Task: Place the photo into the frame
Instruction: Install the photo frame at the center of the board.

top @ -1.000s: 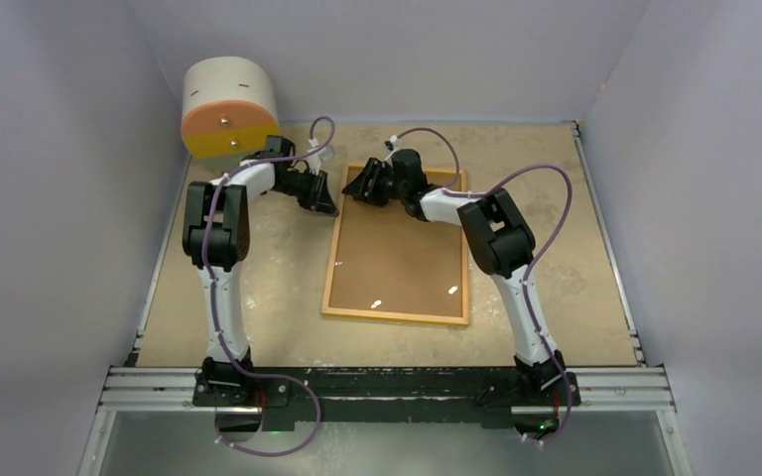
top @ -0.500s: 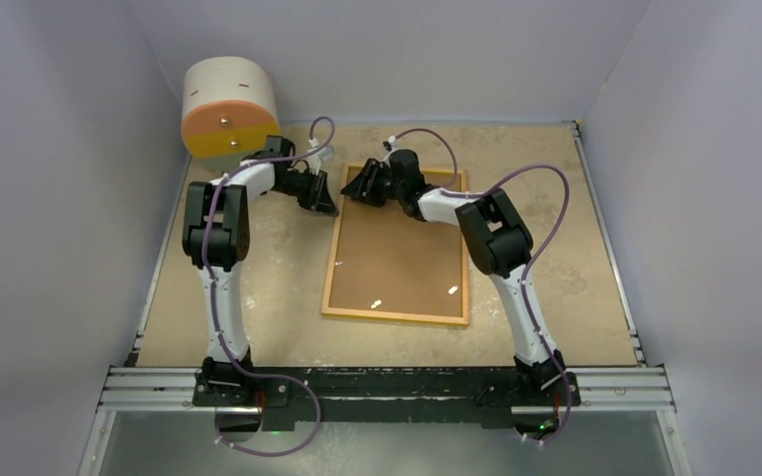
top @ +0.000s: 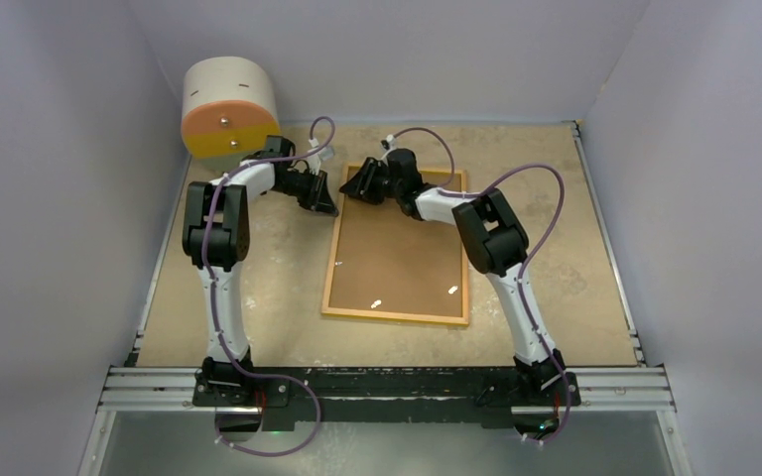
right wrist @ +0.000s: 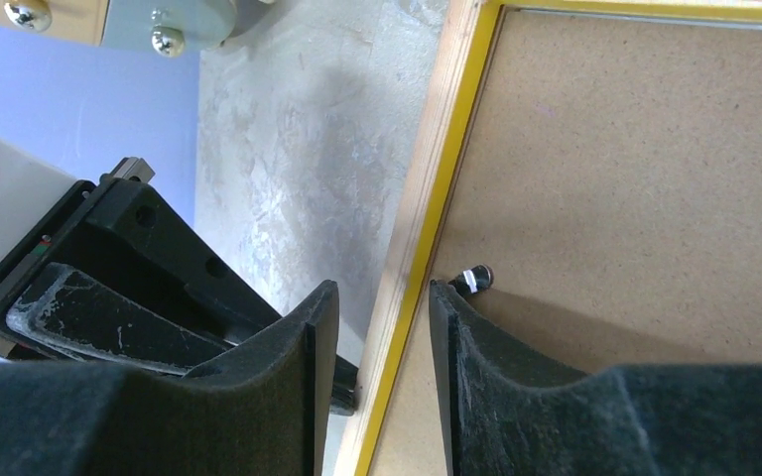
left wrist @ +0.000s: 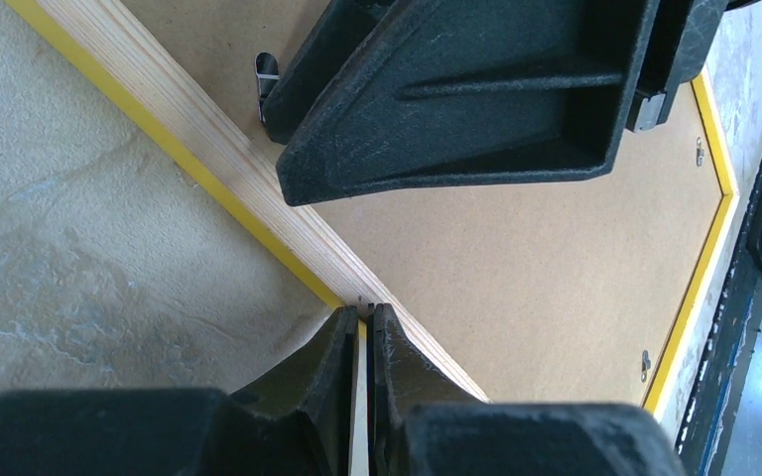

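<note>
This is a robotics lab test cell. Plain pale walls (top: 60,218) box in a speckled beige worktop (top: 575,288) on three sides. An aluminium rail (top: 397,389) along the near edge carries two small arms, one on the left (top: 220,228) and one on the right (top: 501,248), trailing purple cables (top: 541,178). A round wooden drum (top: 228,107) with an orange and yellow face is fixed in the far left corner.

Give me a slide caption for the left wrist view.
Left gripper pinches the frame; right gripper poised over the backing board.

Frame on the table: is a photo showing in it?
No, the frame shows only a plain brown backing board facing up.
</note>
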`<state>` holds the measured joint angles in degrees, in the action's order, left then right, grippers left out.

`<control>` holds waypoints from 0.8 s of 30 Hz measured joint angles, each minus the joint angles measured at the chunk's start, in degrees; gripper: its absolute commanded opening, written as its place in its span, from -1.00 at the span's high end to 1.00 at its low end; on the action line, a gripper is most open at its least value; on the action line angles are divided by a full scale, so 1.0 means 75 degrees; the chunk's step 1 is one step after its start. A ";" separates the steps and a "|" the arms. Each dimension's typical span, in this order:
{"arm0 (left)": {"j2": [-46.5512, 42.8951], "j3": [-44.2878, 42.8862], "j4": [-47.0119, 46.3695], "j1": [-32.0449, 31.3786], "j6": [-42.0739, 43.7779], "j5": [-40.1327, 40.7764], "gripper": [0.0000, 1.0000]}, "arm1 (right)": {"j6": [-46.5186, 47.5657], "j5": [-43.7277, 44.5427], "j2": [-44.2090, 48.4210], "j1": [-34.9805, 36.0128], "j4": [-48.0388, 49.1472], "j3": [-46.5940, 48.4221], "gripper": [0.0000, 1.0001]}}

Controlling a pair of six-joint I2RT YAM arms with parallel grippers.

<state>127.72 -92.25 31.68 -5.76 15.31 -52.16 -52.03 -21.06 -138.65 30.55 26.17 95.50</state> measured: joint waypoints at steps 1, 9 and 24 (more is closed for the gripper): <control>0.0000 0.0000 0.0003 0.0000 0.0017 -0.0003 0.85 | -0.0009 -0.0017 -0.0035 0.0000 0.0006 0.0038 0.17; 0.0000 0.0000 0.0020 0.0000 0.0050 -0.0017 0.87 | -0.0023 -0.0338 0.0184 -0.0134 -0.0038 -0.0283 0.14; 0.0000 0.0000 0.0032 0.0000 0.0099 -0.0029 0.88 | 0.0134 -0.0321 0.0303 -0.0262 -0.0321 -0.0312 0.16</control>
<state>127.72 -92.25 31.92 -5.76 16.05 -52.38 -51.03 -23.46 -136.38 28.58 23.77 93.17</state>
